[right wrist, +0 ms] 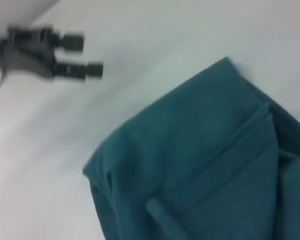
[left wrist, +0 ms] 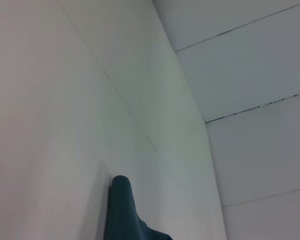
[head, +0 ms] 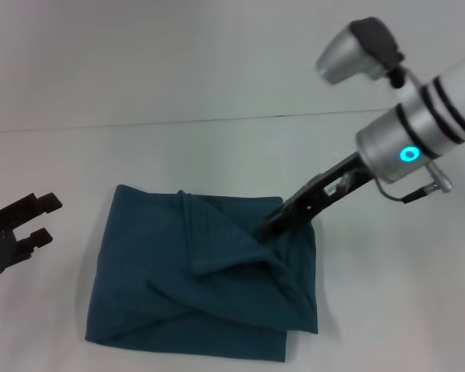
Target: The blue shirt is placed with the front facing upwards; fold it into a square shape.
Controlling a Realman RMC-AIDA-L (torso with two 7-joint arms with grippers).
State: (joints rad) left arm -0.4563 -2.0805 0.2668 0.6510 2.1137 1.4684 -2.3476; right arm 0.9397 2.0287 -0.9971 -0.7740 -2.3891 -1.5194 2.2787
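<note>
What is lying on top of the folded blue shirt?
The right gripper hovers above the blue shirt, beside a raised fold. Its fingertips are above the cloth. Anything beneath the shirt is covered.

The right gripper's (head: 268,230) fingers are above the shirt's (head: 155,256) folds. The shirt's print and collar are hidden; the left gripper (head: 37,218) is cut off.
</note>
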